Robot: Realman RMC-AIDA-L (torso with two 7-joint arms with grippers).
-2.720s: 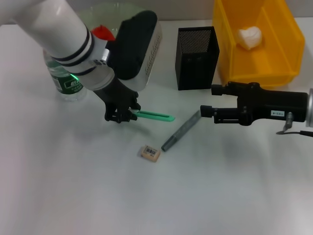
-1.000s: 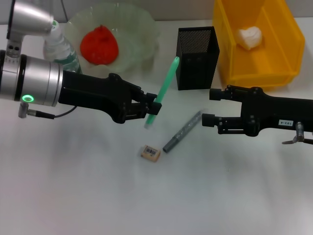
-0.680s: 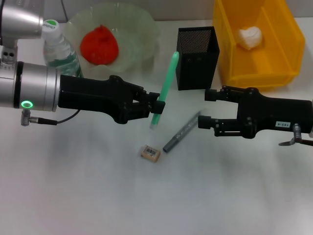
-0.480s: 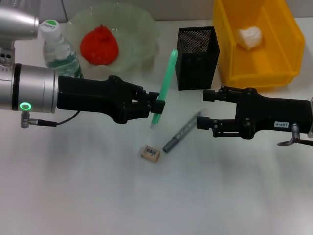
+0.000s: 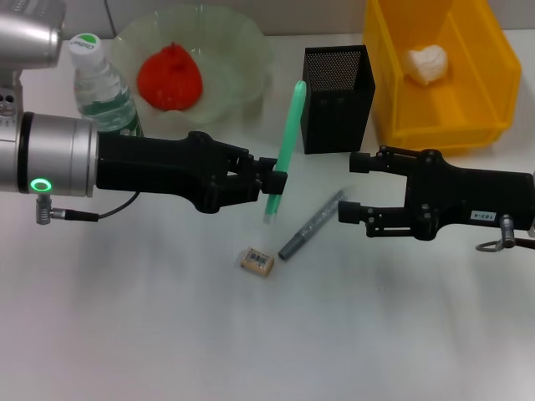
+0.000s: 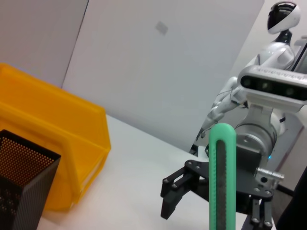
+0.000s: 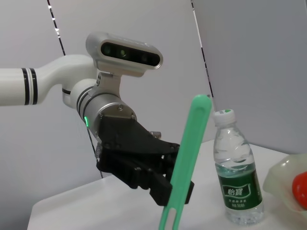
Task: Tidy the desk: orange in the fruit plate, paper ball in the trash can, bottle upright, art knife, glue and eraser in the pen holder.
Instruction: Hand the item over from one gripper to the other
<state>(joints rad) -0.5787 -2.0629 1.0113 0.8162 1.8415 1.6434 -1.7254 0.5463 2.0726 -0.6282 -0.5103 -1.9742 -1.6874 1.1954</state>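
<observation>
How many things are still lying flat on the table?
2: the grey pen-shaped glue stick beside the right tool, and the small tan eraser just left of it. None seem hidden.

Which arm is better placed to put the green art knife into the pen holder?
The left. Its pincer already holds the art knife upright, beside the pen holder. The right pincer is open and empty, near the grey pen.

The water bottle [image 7: 237, 167] carries a green label with white Chinese characters reading 怡寶. A small white sticker [image 5: 481, 216] on the right arm bears tiny print, too small to read. The eraser [image 5: 257, 261] has a printed label, also too small to read
</observation>
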